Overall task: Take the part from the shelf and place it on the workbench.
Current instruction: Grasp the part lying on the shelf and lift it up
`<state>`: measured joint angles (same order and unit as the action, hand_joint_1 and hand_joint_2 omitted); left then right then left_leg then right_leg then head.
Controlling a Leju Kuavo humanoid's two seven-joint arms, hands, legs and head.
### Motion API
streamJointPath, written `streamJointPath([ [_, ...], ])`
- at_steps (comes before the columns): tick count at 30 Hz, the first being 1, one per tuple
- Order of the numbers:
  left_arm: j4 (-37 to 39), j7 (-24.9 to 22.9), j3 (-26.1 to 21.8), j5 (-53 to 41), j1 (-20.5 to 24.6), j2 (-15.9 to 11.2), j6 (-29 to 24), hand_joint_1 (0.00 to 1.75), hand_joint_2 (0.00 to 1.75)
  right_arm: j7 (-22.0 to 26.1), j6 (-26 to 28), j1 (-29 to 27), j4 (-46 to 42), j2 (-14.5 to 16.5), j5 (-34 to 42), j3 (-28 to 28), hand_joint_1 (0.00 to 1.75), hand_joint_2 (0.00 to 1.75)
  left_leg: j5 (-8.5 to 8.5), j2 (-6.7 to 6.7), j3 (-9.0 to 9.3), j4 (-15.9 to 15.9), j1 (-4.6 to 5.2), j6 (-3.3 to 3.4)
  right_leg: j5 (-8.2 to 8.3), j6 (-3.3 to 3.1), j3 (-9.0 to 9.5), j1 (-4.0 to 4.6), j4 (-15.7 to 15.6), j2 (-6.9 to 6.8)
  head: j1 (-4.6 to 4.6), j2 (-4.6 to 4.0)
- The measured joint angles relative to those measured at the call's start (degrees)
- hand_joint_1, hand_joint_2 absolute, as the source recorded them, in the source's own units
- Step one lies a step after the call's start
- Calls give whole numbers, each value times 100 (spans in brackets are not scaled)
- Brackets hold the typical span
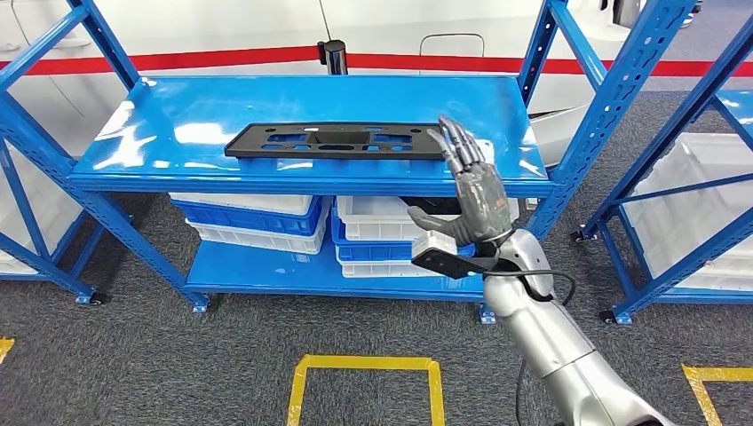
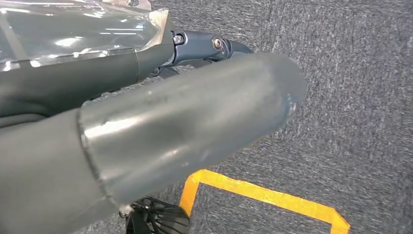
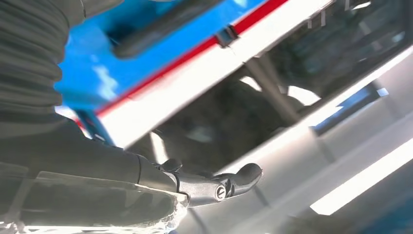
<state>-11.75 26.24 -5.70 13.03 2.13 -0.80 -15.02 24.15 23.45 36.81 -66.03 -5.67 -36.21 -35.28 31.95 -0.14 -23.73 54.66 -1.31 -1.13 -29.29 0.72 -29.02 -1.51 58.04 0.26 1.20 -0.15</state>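
The part (image 1: 336, 140), a long flat black plate, lies on the top blue shelf (image 1: 178, 115), its length running side to side along the front edge. The right hand (image 1: 471, 191) is raised at its right end, fingers spread, holding nothing. The left hand (image 2: 146, 146) hangs low over the floor; its state I can't tell.

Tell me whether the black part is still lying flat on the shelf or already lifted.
Lying flat on the top shelf; the black part is not lifted, with the right robot hand open beside its end.
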Motion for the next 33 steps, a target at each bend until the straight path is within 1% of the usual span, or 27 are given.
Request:
streamJointPath([
  [3,15,-103,15,-57,7,5,-50,0,0,-138,-129,133,-72,91,-439,-285,0,175,0,0,-1,0,0,0,0,0,-1,0,0,0,0,0],
  [7,24,-206,49,-104,9,12,-117,0,0,-296,-350,298,71,231,-796,-603,0,175,0,1,-5,-1,0,0,0,0,0,0,0,0,0,0],
  [11,27,-309,56,-150,21,12,-158,0,0,-577,-702,633,645,441,-1144,-1012,0,175,-1,2,-1,-1,0,0,0,0,0,1,0,-2,-1,0],
  [16,36,-400,63,-168,18,12,-204,0,0,-844,-937,983,1539,731,-1428,-1290,0,175,-3,-5,-3,-1,0,-1,0,0,-1,1,0,-10,-1,0],
  [21,37,-459,68,-200,18,12,-239,0,0,-1068,-1090,1312,2456,982,-1596,-1421,0,175,-3,-4,-3,0,0,-1,0,0,-1,2,0,-9,-1,0],
  [25,39,-535,68,-246,18,12,-261,0,0,-1270,-1170,1544,3067,1112,-1715,-1480,0,175,-3,-3,-2,0,1,-1,0,0,-1,1,0,-9,-1,0],
  [29,52,-644,66,-260,17,11,-309,0,0,-1411,-1137,1702,3464,1155,-1699,-1481,0,175,-2,-2,-2,1,1,-1,1,0,-1,1,0,-9,-1,0],
  [33,64,-677,66,-239,16,10,-134,0,0,-1417,-1058,1866,3643,1155,-1629,-1407,0,175,-2,-2,-1,2,1,-1,1,0,-1,1,-1,-9,-1,0],
])
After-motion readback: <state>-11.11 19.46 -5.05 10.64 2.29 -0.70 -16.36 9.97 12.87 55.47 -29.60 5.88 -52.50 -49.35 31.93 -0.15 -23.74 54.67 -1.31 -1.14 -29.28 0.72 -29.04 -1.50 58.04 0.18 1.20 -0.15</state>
